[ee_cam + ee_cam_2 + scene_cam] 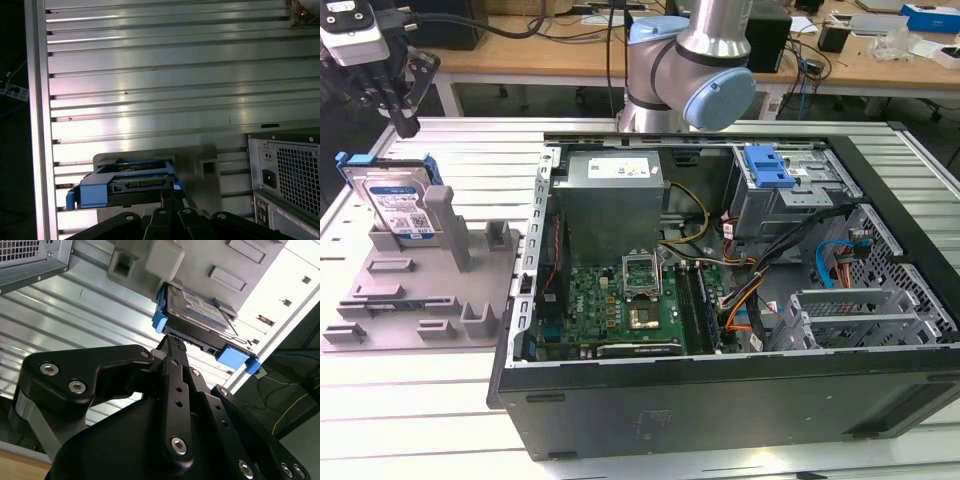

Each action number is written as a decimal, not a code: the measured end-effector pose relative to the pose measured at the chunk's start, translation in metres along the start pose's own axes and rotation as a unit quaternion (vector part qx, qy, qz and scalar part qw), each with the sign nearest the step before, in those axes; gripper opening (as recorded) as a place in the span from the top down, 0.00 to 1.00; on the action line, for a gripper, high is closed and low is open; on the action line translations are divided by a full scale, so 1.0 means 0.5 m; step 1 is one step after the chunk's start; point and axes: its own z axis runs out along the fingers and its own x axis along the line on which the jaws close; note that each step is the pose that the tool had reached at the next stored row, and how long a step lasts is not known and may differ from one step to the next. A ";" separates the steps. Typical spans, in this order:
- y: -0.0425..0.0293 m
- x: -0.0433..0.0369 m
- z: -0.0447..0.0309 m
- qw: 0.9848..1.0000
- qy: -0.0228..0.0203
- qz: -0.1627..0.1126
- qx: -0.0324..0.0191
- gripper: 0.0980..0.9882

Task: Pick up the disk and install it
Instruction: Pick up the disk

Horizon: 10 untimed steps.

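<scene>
Disk [398,205] not yet picked up — installation untouched.
End effector [408,122], closed on nothing, hovers upper left just above it; it stands in grey tray [420,300].

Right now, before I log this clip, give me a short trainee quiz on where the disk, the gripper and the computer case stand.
1. True or false: the disk lies inside the computer case.
2. Where is the disk? A) propped on edge in the grey tray; B) flat on the motherboard; C) held in the air.
3. Which thing is the gripper nearest to?
Key: 1 false; 2 A; 3 the disk, just below it in the exterior view.
</scene>
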 end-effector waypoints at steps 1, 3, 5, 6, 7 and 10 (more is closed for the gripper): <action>0.000 0.000 0.000 1.000 0.000 0.000 0.000 0.99; 0.000 0.000 0.000 1.000 0.000 0.000 0.000 0.99; 0.000 0.000 0.000 1.000 0.000 0.000 0.000 0.99; 0.000 0.000 0.000 1.000 0.000 -0.001 0.000 0.99; 0.000 0.000 0.000 1.000 0.000 -0.008 0.000 0.99; 0.000 0.000 0.001 0.998 0.005 -0.070 -0.001 0.99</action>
